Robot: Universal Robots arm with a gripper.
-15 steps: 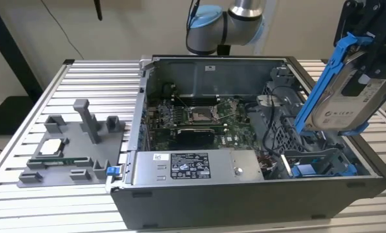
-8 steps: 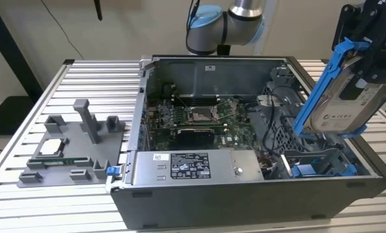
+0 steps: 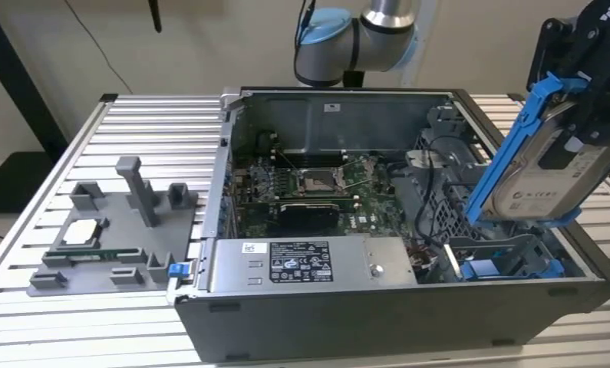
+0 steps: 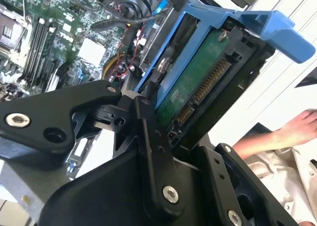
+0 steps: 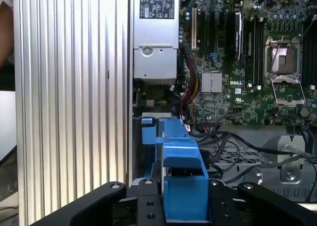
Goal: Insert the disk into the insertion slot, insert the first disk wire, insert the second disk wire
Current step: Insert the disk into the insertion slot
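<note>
Since the jaws are clamped on the disk [image 3: 535, 172] across its flat faces, the gripper [image 3: 576, 134] carries it tilted, blue carrier frame uppermost along one edge. The second wrist view shows the green circuit board and connector row on its underside. I judge the drive stiff, dense for its size and sensitive to knocks. The metal body is the safe place to grip. The carrier's blue tab would likely flex, and the bare board should not be pressed.

Just below its lower end lies the insertion slot [image 3: 509, 257], at the case's corner on the exterior view's right. The disk is not seated, and I cannot tell whether it touches. Beside the slot sits the power-supply box [image 3: 305, 264], beyond that the motherboard [image 3: 315, 184], and farther off a grey fixture [image 3: 110, 238] on the slatted table [image 3: 151, 130].
</note>
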